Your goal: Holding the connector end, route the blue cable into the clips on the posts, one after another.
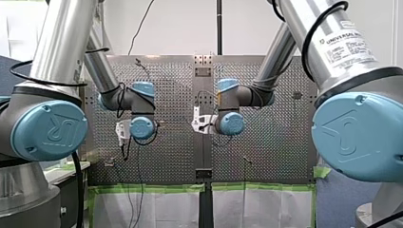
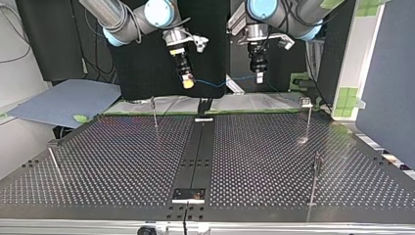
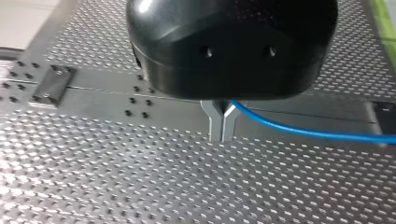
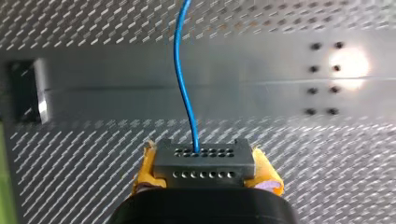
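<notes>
**A:** Front view: my left arm [image 1: 57, 42] and my right arm [image 1: 332, 42], silver tubes with blue caps, over the perforated metal bench [image 1: 280, 137]. Can't tell the claws' grip from here.

**B:** Top view: four thin posts [image 2: 154, 112], and one blue cable [image 2: 220, 82] strung in the air between my right claw [image 2: 187, 84] and my left claw [image 2: 259, 77].

**A:** Left wrist: two metal fingers [image 3: 215, 123] pinched together on the cable.

**B:** Right wrist: two yellow pads [image 4: 145, 170] clamping one grey connector [image 4: 205, 173] that has two rows of holes.
</notes>
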